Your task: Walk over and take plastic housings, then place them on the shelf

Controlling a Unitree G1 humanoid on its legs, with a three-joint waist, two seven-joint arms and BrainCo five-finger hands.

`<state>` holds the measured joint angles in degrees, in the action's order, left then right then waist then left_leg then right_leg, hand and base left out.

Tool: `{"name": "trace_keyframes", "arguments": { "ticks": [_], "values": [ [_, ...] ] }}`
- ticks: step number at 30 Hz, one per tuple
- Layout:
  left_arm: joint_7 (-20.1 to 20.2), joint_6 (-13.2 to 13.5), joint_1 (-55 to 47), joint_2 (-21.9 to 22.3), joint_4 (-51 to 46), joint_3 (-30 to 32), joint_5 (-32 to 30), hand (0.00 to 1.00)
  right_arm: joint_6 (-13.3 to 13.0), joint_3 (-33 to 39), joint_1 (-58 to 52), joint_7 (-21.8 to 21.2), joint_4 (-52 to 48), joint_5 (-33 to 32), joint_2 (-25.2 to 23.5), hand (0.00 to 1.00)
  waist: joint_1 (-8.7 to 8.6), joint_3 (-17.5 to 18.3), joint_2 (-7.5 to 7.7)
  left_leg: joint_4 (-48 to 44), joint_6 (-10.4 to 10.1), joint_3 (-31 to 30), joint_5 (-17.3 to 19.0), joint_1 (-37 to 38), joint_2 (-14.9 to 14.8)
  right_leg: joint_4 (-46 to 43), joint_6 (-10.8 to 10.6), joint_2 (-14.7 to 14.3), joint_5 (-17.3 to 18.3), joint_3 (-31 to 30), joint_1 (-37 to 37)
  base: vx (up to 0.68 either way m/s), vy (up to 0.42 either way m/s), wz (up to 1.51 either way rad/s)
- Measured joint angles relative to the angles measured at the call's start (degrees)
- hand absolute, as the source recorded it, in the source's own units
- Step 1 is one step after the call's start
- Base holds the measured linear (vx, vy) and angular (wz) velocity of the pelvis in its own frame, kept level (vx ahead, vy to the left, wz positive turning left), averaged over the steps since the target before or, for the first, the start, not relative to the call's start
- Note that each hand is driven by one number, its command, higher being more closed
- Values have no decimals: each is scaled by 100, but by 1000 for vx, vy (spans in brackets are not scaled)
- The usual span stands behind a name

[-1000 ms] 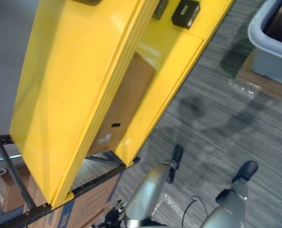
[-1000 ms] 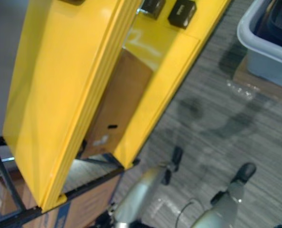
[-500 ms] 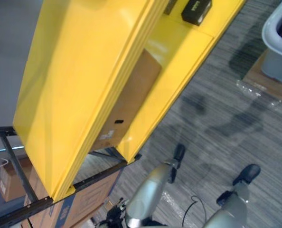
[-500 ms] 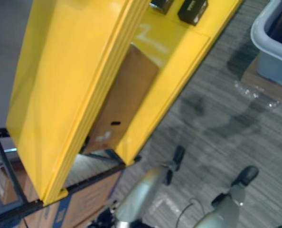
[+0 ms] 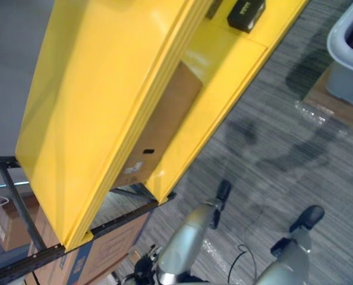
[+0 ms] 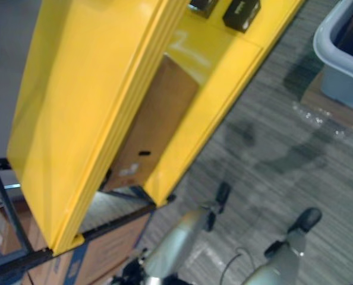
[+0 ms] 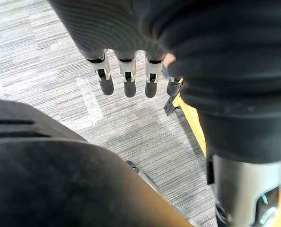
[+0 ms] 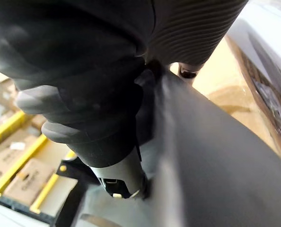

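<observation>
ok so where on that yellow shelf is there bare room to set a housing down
The lower shelf board is bare yellow between the black housings at its far end and the cardboard box tucked under the upper board. The upper board's broad top also looks bare. It is crowded only at the far end, by the housings.

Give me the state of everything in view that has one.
Left hand: open, holding nothing.
Right hand: closing, grasp not visible.
Black housings: lying on the yellow shelf.
Cardboard box: tucked under the shelf's top.
Grey bin: open, something dark inside.
</observation>
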<state>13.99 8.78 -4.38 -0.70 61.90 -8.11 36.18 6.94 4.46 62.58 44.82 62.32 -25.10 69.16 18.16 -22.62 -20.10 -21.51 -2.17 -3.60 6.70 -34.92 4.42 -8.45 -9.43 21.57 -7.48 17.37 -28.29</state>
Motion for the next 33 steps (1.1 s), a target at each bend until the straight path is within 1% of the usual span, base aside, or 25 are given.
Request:
{"name": "trace_keyframes", "arguments": {
  "ticks": [4,6,8,12,14,16,18,19,21,23,24,26,27,30,32,33],
  "values": [
    [-2,0,0,0,0,-8,10,0,102,-15,14,-7,1,37,-1,100,5,0,0,3,-9,0,-5,13,-21,0,0,-19,0,0,8,-39,-13,-2],
    [-6,1,0,-2,1,-35,61,0,211,-33,14,-12,30,122,-1,100,5,0,0,12,-12,6,-7,38,-28,1,0,-25,0,-6,23,-17,-6,-2],
    [-11,16,0,-7,1,-118,167,0,263,-196,14,-16,102,124,0,100,4,0,-1,51,-25,28,-16,85,-37,0,1,-28,1,-19,36,-34,-11,-5],
    [-29,174,0,-7,0,-162,153,0,307,-237,29,-69,101,180,-2,100,5,1,-2,105,-56,22,-48,106,-75,-1,13,-63,8,-14,30,-28,-15,-1],
    [-137,429,-1,-7,-7,-221,67,0,358,-251,63,-110,104,307,-11,100,1,2,-3,116,-63,23,-52,120,-86,-8,20,-72,14,-14,30,-21,-12,-1],
    [-197,742,18,-3,-62,-283,-28,0,431,-388,66,-111,106,400,-23,100,-8,2,-3,116,-63,28,-52,136,-91,-32,41,-70,27,-18,32,-37,-15,-2],
    [-210,928,98,-18,-167,-434,-38,0,500,-462,65,-112,117,498,-38,100,-9,-1,2,115,-64,32,-52,159,-109,-65,59,-71,39,-19,38,-37,-15,-2],
    [-272,996,106,-40,-256,-450,-33,0,530,-462,64,-114,117,574,-65,100,-19,-3,5,114,-64,30,-52,167,-118,-90,68,-72,45,-18,39,-34,-18,-2],
    [-507,1230,182,-35,-623,-470,-70,0,538,-458,61,-117,120,685,-150,100,-55,-11,15,92,-64,28,-52,193,-129,-147,94,-73,61,-18,46,-34,-15,-1],
    [-696,1288,266,-53,-928,-523,-70,0,538,-458,61,-138,120,784,-206,100,-106,-22,29,75,-64,17,-52,210,-131,-174,99,-74,63,-15,60,-37,-9,2],
    [-865,1368,306,-66,-1267,-643,-77,0,545,-459,59,-221,123,797,-281,100,-183,-55,71,47,-67,2,-49,247,-127,-183,100,-73,64,-6,119,-34,-5,2],
    [-982,1394,331,-66,-1669,-693,-130,0,595,-464,43,-249,135,831,-401,100,-251,-60,77,-48,-107,-24,-15,293,-132,-182,105,-84,66,6,222,-45,-2,-2],
    [-1116,1423,337,-73,-1920,-695,-159,0,612,-474,38,-270,136,927,-454,100,-285,-67,87,-118,-101,-39,27,292,-150,-183,106,-105,67,15,250,-52,-1,-4],
    [-1287,1430,362,-113,-2356,-684,-304,0,646,-477,-21,-357,137,1036,-460,100,-335,-116,151,-222,-107,-43,59,271,-172,-202,106,-130,67,16,265,-64,-2,-5],
    [-1398,1429,348,-118,-2630,-661,-352,0,678,-476,-173,-359,138,1037,-473,100,-381,-145,189,-408,-106,-68,161,287,-216,-202,119,-202,75,49,390,-59,2,-6],
    [-1427,1431,328,-129,-2784,-655,-363,0,679,-476,-172,-361,137,1040,-486,100,-435,-163,212,-487,-110,-87,200,283,-247,-202,142,-224,89,109,439,-60,-1,-3]
  ]
}}
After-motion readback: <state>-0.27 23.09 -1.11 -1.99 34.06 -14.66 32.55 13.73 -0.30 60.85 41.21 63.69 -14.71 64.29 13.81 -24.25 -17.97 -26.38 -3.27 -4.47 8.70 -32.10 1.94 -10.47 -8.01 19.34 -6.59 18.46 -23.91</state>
